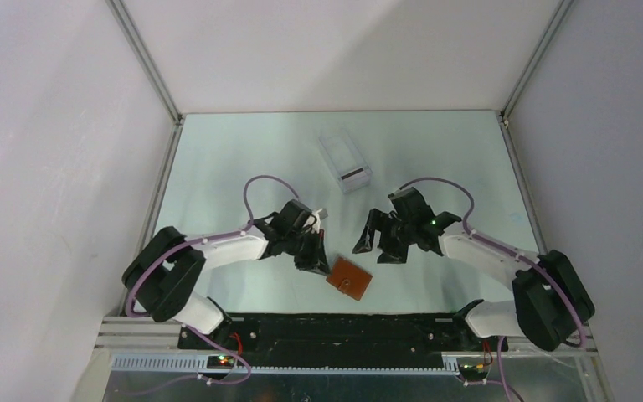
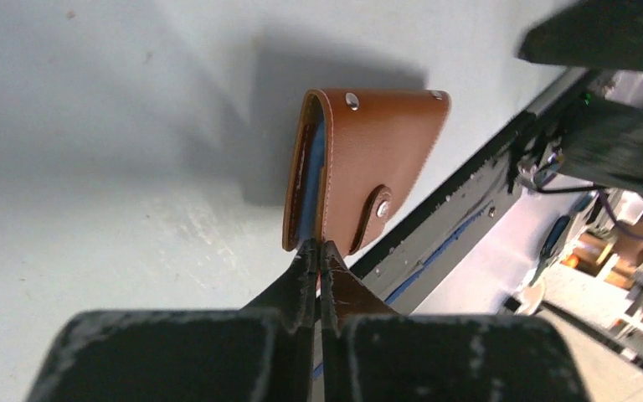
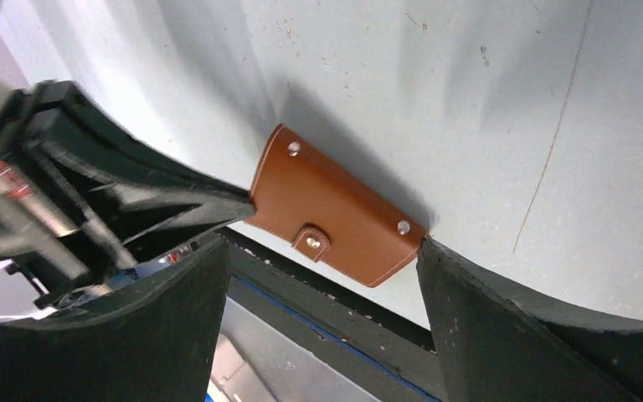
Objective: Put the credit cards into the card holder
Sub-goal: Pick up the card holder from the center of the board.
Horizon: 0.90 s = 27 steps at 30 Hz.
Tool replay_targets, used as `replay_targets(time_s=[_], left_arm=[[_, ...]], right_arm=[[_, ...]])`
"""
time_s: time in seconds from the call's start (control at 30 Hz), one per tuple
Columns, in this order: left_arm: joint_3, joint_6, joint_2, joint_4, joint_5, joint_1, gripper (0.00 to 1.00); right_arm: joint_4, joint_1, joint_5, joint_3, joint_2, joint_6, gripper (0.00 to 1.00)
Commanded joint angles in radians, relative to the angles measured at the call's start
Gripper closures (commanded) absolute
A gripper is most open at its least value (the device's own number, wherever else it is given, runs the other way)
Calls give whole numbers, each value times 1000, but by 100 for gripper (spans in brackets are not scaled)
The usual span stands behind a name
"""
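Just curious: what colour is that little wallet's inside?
Blue, peeking from the edge of the brown card holder; clearest in the left wrist view.

Looks like a robotics lab test cell. Boxed in left, right and far by plain white panels (image 1: 343,50) set in aluminium posts (image 1: 146,63). Floored with a pale bench (image 1: 218,159). Fitted along the near edge with a black mounting rail (image 1: 343,331), a left arm (image 1: 226,247) and a right arm (image 1: 486,251) trailing purple cables (image 1: 264,177), and small status lights (image 1: 220,362).
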Motion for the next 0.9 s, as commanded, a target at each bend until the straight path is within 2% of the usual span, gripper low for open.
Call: replay_targets(time_s=[0.0,0.2,0.4,0.53,0.67,0.73,0.77,0.8,0.83,0.87], left_arm=[[43,168,-96,-37,76,0,100],[41,228,-203,-45,143,11,100],[64,249,-264,-45,209,18,100],[66,250,-281,-45,232,31,100],[63,252,-271,-48,212,41,100],[59,243,-252,-65,167,54,90],[60,239,-247,-80,140,58,73],[62,230,-235,-115,82,69,65],[59,224,-230,-148,53,74,52],[58,201,-224,-164,-5,87,47]], right_arm=[[-39,-6,-99,61,85,-152,15],[54,-23,-327,68,178,-205,15],[252,-24,-527,64,248,-215,15],[350,-21,-594,47,248,-204,15],[382,-22,-585,43,242,-205,15],[356,-26,-562,46,241,-201,15],[336,-28,-545,48,239,-198,15],[305,-33,-514,53,236,-198,15],[291,-33,-485,54,234,-197,15],[252,-34,-463,64,230,-199,15]])
